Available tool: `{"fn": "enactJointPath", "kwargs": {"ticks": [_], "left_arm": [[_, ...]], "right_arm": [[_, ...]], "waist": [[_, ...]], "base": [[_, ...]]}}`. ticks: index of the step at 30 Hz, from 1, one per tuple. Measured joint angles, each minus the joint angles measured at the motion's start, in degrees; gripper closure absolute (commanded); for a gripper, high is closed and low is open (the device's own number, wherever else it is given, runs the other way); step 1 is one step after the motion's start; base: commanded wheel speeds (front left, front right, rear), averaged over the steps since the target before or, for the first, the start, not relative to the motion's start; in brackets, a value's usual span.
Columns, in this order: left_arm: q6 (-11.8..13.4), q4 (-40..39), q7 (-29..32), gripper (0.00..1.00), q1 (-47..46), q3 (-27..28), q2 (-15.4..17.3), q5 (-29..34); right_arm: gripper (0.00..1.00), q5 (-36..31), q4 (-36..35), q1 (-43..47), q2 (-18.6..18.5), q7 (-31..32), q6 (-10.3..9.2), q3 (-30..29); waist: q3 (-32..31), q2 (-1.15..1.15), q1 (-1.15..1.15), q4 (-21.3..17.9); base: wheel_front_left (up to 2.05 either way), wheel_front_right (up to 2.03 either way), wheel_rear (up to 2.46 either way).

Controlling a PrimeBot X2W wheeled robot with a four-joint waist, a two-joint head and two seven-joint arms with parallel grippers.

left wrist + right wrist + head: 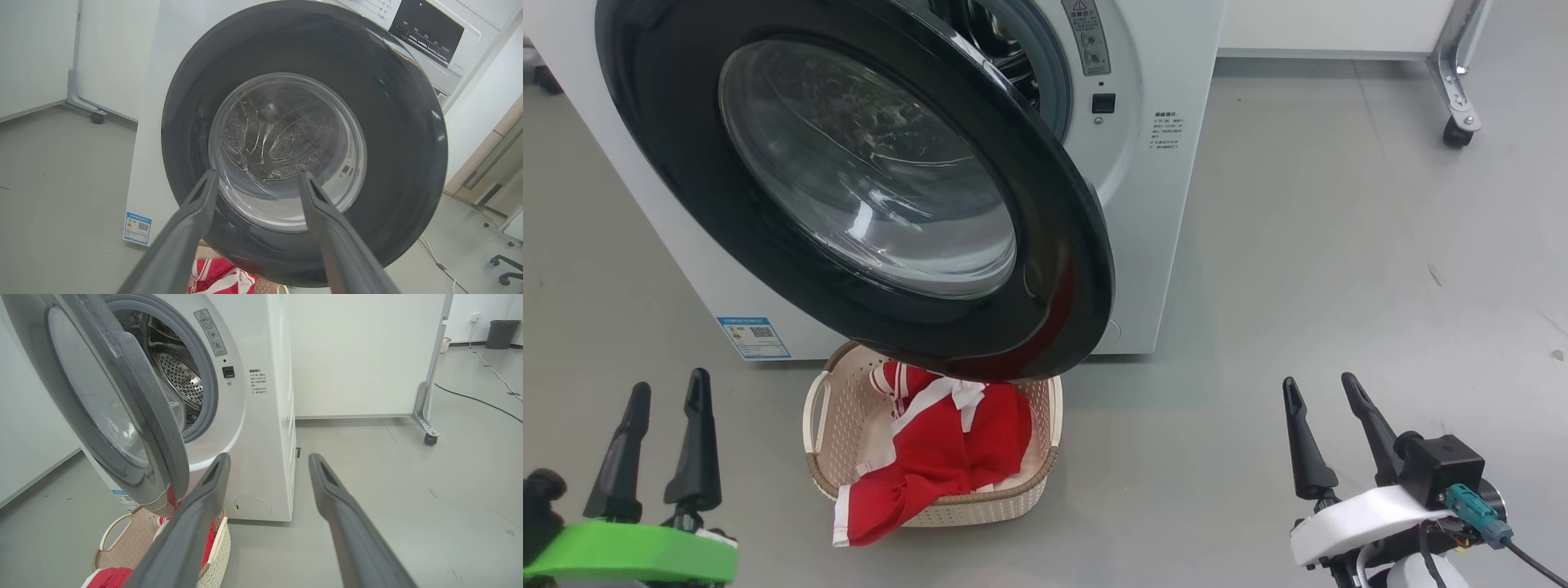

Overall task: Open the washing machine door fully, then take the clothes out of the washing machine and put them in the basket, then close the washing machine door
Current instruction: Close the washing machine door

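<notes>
Head view: left claw (670, 382), right claw (1319, 382) both spread wide, holding nothing, low, well apart from door (849, 188). Clothes (947, 449) in basket (845, 416), one end over front rim; basket under door's lower edge, before washing machine (1160, 204).
Left wrist view: facing glass; better to press black rim.
Right wrist view: visible part of drum bare; swing shut to latch.

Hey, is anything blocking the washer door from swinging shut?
Nothing visible does. In the right wrist view the gap between the door and the drum opening looks free. The clothes lie in the basket, below the door's lower edge. The left gripper and right gripper stand open, apart from the door.
</notes>
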Motion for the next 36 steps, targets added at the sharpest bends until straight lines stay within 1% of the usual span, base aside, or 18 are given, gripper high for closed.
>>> {"fn": "enactJointPath", "kwargs": {"ticks": [3,6,8,18,25,26,36], "left_arm": [[2.0,-0.1,-1.7,0.0,0.6,-1.9,0.5,5.9],[3.9,0.1,-2.7,0.0,2.1,-3.4,0.5,9.4],[5.1,0.4,-3.1,0.0,3.2,-4.5,0.5,11.2],[9.5,2.4,-4.4,0.0,6.1,-8.8,0.3,18.5],[10.5,3.3,-4.9,0.0,7.2,-10.5,0.1,21.2],[10.9,3.7,-4.9,0.0,7.3,-10.9,0.0,22.1],[11.8,4.5,-5.2,0.0,7.5,-11.2,-0.5,23.4]], "right_arm": [[0.0,-0.1,-0.3,0.6,0.0,0.0,0.0,-0.1],[0.0,-0.5,-0.5,0.8,0.0,0.0,0.0,0.1],[0.0,-0.6,-0.9,1.2,0.0,0.0,-0.01,0.2],[0.0,-1.2,-0.9,3.5,0.1,0.0,-0.02,0.8],[0.0,-1.6,-0.9,4.2,0.1,0.0,-0.13,0.8],[0.0,-1.6,-0.9,4.4,0.1,0.0,-0.59,0.8],[0.0,-1.6,-0.9,5.2,0.1,0.0,-0.65,1.2]], "waist": [[-0.8,0.0,0.0,-0.1],[-1.4,0.0,0.0,-0.3],[-1.8,0.0,0.0,-0.4],[-2.6,0.0,0.0,-0.5],[-2.8,0.0,0.0,-0.4],[-2.9,0.0,0.0,-0.3],[-2.9,0.0,0.0,-0.3]], "base": [[0.0,0.0,0.0],[0.0,0.0,0.0],[0.0,0.0,0.0],[0.0,0.0,0.0],[0.0,0.0,0.0],[0.0,0.0,0.0],[0.0,0.0,0.0]]}}
